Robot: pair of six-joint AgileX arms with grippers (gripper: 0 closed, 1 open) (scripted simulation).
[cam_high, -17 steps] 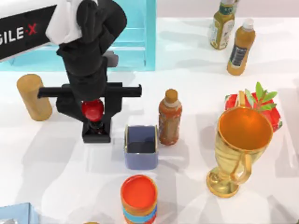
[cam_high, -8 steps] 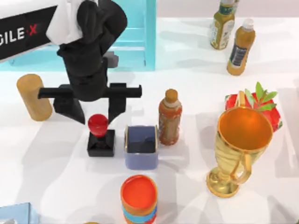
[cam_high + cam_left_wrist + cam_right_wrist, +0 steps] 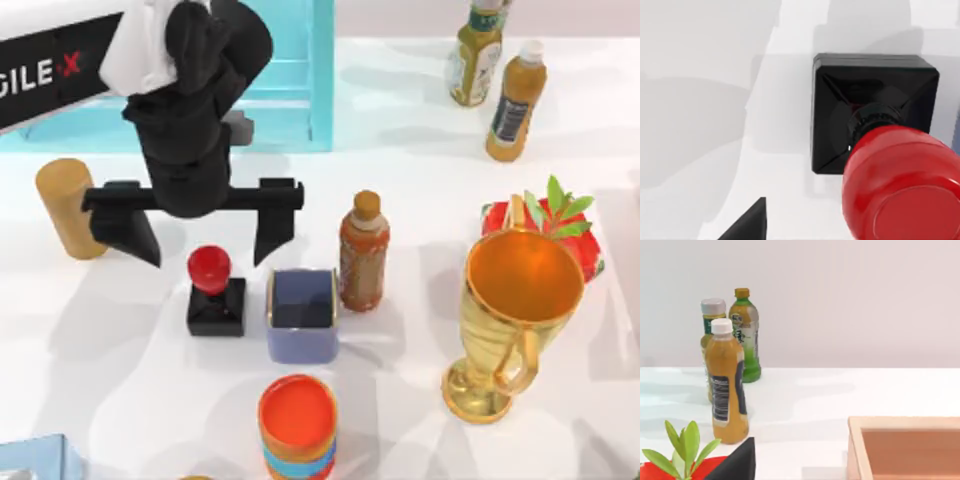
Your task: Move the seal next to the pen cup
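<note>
Black-based seal (image 3: 214,292) stands beside pen cup (image 3: 302,315), left end effector (image 3: 205,238) spread above.

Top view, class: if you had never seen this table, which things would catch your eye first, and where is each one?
Probably the left gripper, its black fingers spread wide, hanging over the seal, whose glossy red knob stands free on its black base just left of the slate-blue pen cup. Next, the big gold trophy cup at the right, with a leafy red strawberry-like thing behind it.
</note>
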